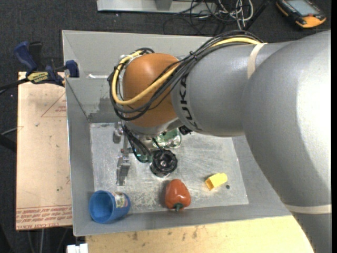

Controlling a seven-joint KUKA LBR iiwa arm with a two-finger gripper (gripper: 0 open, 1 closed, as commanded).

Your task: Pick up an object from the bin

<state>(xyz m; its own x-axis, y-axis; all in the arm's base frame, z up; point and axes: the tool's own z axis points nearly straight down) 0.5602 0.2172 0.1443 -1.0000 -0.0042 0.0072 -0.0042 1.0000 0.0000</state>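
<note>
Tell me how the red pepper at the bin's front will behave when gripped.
The red pepper looks rounded and glossy, so it may slip when squeezed or roll if nudged. Its moulded look suggests a light toy.

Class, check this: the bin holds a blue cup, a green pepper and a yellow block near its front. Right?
No. The camera view shows the pepper is red, not green; the blue cup and yellow block do lie near the front of the bin.

Black lettering on the grey arm (221, 94), up and right of the gripper (122, 167): "UKA" is all that reads clearly.
</note>
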